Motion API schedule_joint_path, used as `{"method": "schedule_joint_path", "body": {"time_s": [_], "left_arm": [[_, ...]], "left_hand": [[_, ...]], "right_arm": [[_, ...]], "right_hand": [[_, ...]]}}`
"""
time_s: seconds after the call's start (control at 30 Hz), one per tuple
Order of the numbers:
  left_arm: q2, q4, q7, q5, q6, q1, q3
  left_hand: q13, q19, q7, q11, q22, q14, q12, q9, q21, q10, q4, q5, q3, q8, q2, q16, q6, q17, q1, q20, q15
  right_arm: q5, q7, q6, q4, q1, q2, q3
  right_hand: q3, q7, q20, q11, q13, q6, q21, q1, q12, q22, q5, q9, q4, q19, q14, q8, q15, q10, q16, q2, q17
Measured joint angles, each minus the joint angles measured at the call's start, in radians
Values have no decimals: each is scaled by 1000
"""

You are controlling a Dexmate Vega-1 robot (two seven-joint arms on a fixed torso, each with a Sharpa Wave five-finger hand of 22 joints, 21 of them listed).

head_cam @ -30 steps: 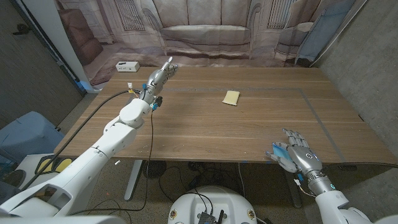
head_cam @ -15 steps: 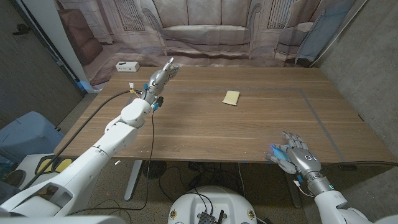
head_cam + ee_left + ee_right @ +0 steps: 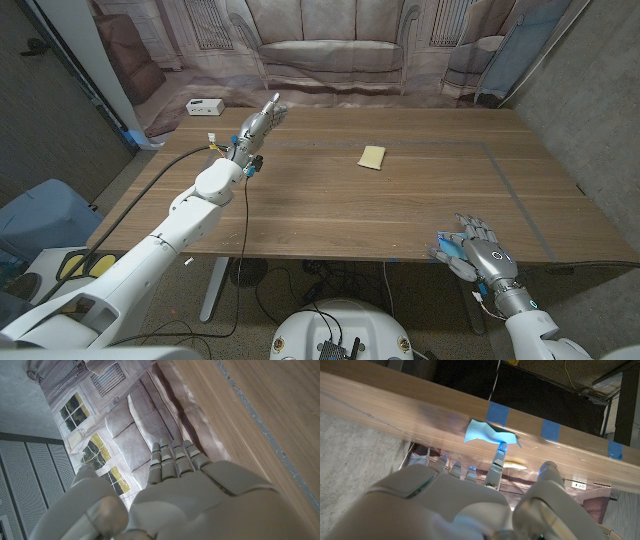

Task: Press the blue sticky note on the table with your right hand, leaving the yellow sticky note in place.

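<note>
Blue sticky note (image 3: 487,434) is touched by a fingertip of the open right hand (image 3: 478,250); it could easily get crumpled or shoved off the worktop (image 3: 330,210) edge.

Right hand (image 3: 480,250) sits at the near table (image 3: 330,215) edge, over the blue sticky note (image 3: 487,434). Ahead: open wood. Yellow sticky note (image 3: 372,156) lies well apart, forward-left. Left hand (image 3: 258,122) far across.

Our arms wear smooth white shells; a black cable trails along the left one. Each robot hand, left (image 3: 258,122) and right (image 3: 478,250), is silver-grey with segmented fingers, blue lights glowing at the right fingertips (image 3: 501,448)
</note>
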Motion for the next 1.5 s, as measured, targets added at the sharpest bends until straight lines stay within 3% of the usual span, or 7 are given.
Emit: {"method": "schedule_joint_path", "body": {"time_s": [0.3,0.4,0.57,0.67,1.2,1.33,1.5], "left_arm": [[-4,7,1,-5,-2,0,0],[-4,8,1,-6,-3,0,0],[-6,8,2,-7,-4,0,0],[-7,9,2,-8,-4,-1,0],[-10,12,1,-14,-10,-2,-2],[-10,12,2,-15,-11,-2,-3],[-10,13,2,-16,-11,-2,-4]], "left_hand": [[0,-8,0,-4,4,3,0,0,-6,4,-3,0,-3,0,0,0,0,0,0,8,-3],[0,-12,0,-4,5,4,0,0,-6,4,-3,0,-3,0,0,0,0,0,0,5,-4],[0,-12,0,0,5,4,0,0,-6,7,-3,0,-3,0,0,0,0,0,0,5,-4],[0,-12,1,0,5,4,0,0,-6,7,-3,0,-3,0,0,0,1,0,0,5,-4],[0,-12,0,-4,5,4,0,0,-6,11,-3,0,-3,0,5,0,11,5,-5,5,-4],[0,-12,0,-4,5,4,0,0,-6,11,-3,0,-3,0,5,0,11,5,-5,5,-4],[0,-12,0,-4,5,4,0,0,-6,11,-3,0,-3,0,5,0,11,5,-5,5,-4]], "right_arm": [[6,-35,-15,-7,-9,-20,-15],[8,-49,-18,-10,-12,-25,-16],[13,-70,-21,-11,-20,-29,-20],[17,-85,-20,-10,-22,-29,-22],[28,-154,-2,6,-30,-27,-45],[22,-173,3,9,-30,-28,-49],[20,-189,10,12,-32,-28,-53]], "right_hand": [[16,9,10,-19,0,9,9,13,15,0,0,0,-7,-2,0,18,0,51,6,13,0],[20,-15,10,-19,0,83,9,19,18,0,0,0,-11,-2,0,22,0,51,10,19,0],[24,-26,15,-18,0,97,9,24,24,0,0,0,-15,3,0,22,0,77,10,24,0],[29,-20,18,-21,-4,141,16,27,26,0,0,0,-20,0,0,29,0,89,15,26,0],[59,-15,27,-23,-5,147,23,85,37,0,0,0,-41,31,7,43,-7,137,21,32,-5],[61,2,30,-22,-5,235,23,92,41,0,0,0,-41,34,18,43,-11,151,25,29,-5],[67,12,32,-26,-5,263,23,103,42,0,0,0,-43,43,35,49,-12,169,29,29,-5]]}}
